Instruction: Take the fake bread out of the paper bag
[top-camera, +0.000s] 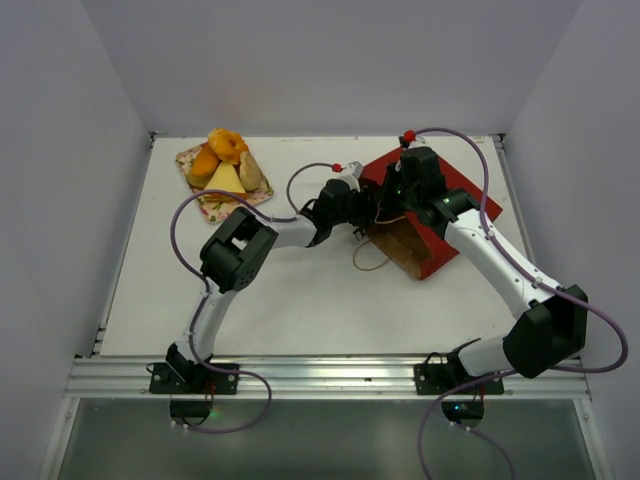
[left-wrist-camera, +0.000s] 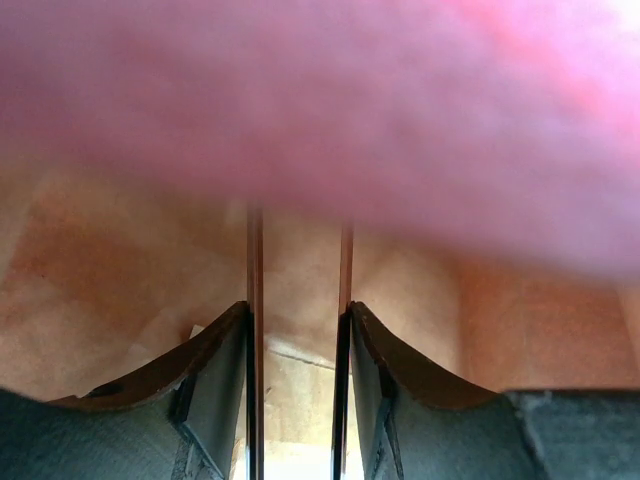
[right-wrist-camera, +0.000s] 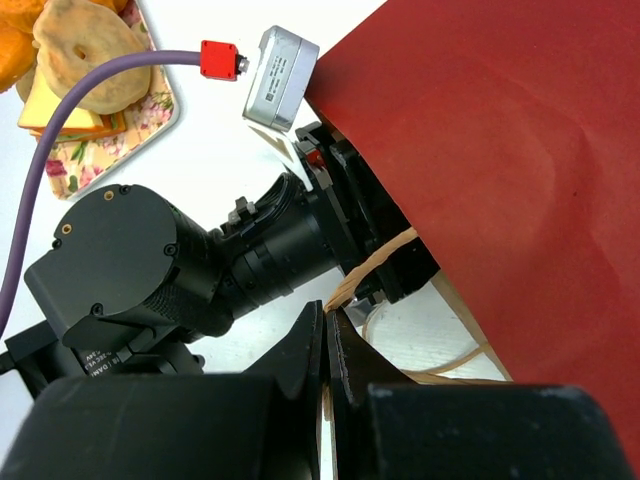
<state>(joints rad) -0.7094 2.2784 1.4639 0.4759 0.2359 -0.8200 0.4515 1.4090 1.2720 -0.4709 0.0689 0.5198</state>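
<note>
Fake bread: four pieces heaped together, an orange bun (top-camera: 205, 160), a ring doughnut (top-camera: 228, 143), a yellow wedge (top-camera: 225, 178) and a tan roll (top-camera: 251, 170).
Where the bread is: on the floral tray (top-camera: 205, 207) at the far left of the table (top-camera: 300, 300), well apart from the paper bag.
Tray contents: only the bread pieces, which cover most of its floral face.
Paper bag (top-camera: 472, 186): dark red outside and brown inside. It lies flat at the far right with its mouth facing the left arm (top-camera: 240, 250).
Inside the bag: the left wrist view shows creased brown paper walls (left-wrist-camera: 130, 290) beyond the fingers, with a blurred red wall close overhead.
Cord handle (top-camera: 368, 262): a thin tan loop lying on the table at the bag's mouth.
Left gripper (left-wrist-camera: 298, 312): pushed into the bag's mouth. Its fingers are partly apart, with only brown paper seen through the gap.
Right gripper (right-wrist-camera: 328, 328): above the bag's mouth edge. Its jaws are pressed together, with a tan strip of the bag between them.
Writing: small print on the silver camera box (right-wrist-camera: 280, 78) and on the left arm's joint, both too small to read.
</note>
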